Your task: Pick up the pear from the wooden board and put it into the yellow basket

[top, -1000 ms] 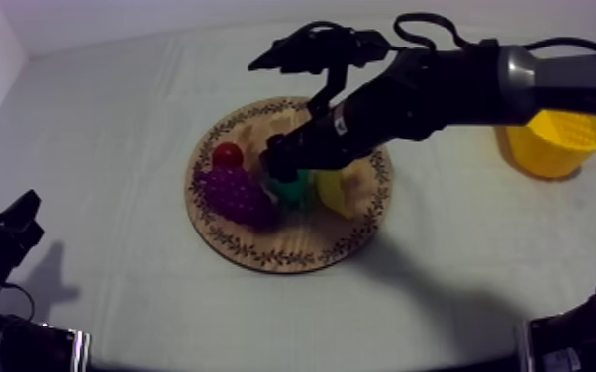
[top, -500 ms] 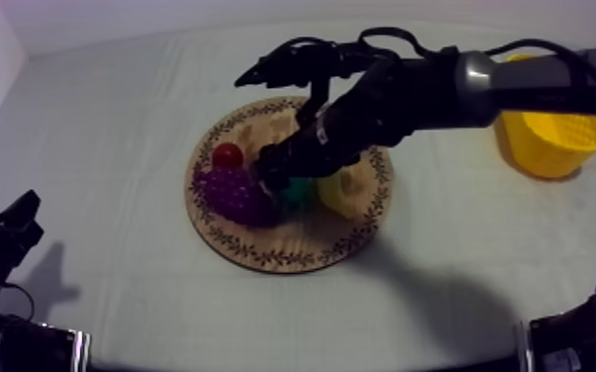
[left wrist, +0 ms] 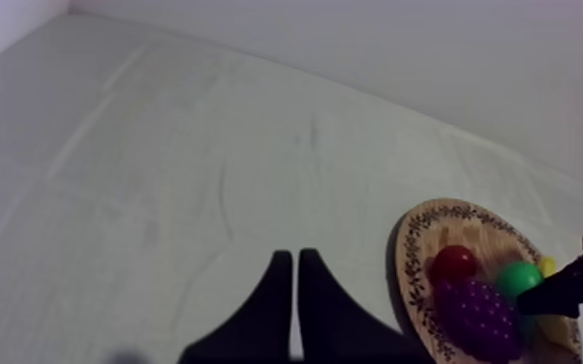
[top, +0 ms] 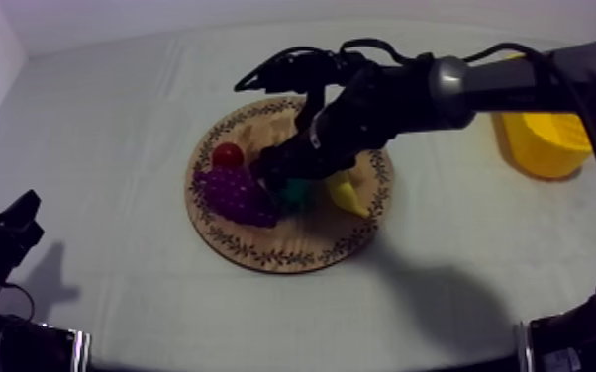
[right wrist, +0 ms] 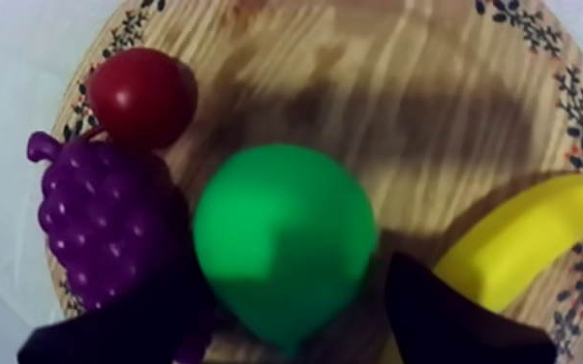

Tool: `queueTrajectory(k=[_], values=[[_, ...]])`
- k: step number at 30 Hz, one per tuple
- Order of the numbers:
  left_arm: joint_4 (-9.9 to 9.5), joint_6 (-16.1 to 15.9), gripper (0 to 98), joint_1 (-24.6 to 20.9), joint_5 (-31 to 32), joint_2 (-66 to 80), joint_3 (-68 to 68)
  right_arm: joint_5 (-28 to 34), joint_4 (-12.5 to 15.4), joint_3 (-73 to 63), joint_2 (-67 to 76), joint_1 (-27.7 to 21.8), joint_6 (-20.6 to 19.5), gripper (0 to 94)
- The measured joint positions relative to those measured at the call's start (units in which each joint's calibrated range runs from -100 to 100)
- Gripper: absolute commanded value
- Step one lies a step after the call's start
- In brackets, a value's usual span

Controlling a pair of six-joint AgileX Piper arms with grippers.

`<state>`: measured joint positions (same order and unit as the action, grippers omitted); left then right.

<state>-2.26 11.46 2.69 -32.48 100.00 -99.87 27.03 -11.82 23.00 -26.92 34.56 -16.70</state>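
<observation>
1. Holds the fingers (right wrist: 450, 319) of the right gripper (right wrist: 291, 281) spread apart, one at each side of the pear (right wrist: 286, 242); cannot tell whether the pads touch it.
2. Finds the pear resting near the middle of the wooden board (right wrist: 431, 68), not lifted.
3. Little room on one side: finger overlaps the grapes (right wrist: 97, 218), which lie just beside the pear, with the small red fruit (right wrist: 140, 95) next to them toward the patterned rim.
4. Little room on the other side too: finger set in the narrow gap between pear and banana (right wrist: 523, 242), which reaches out to the rim.
5. Seen from above: arm (top: 431, 94) in from the upper right, crossing the board's far part.
6. Places the yellow basket (top: 545, 148) at the table's right side, well apart from the board, with bare cloth (top: 441, 228) between them.
7. Shows the left gripper (left wrist: 291, 257) pressed into a narrow wedge on nothing, low at the left, with wide bare cloth before the board's near rim.
</observation>
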Motion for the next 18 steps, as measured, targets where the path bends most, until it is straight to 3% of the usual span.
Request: queueTrajectory(k=[9,18], values=[[0.0,0.0,0.1,0.0,0.0,0.0,0.0,-0.8,-0.1,-1.6,-1.8,0.4,-0.4,51.9],[0.0,0.0,0.1,0.0,0.0,0.0,0.0,-1.5,-0.6,-3.6,-3.5,0.7,-1.0,36.6]])
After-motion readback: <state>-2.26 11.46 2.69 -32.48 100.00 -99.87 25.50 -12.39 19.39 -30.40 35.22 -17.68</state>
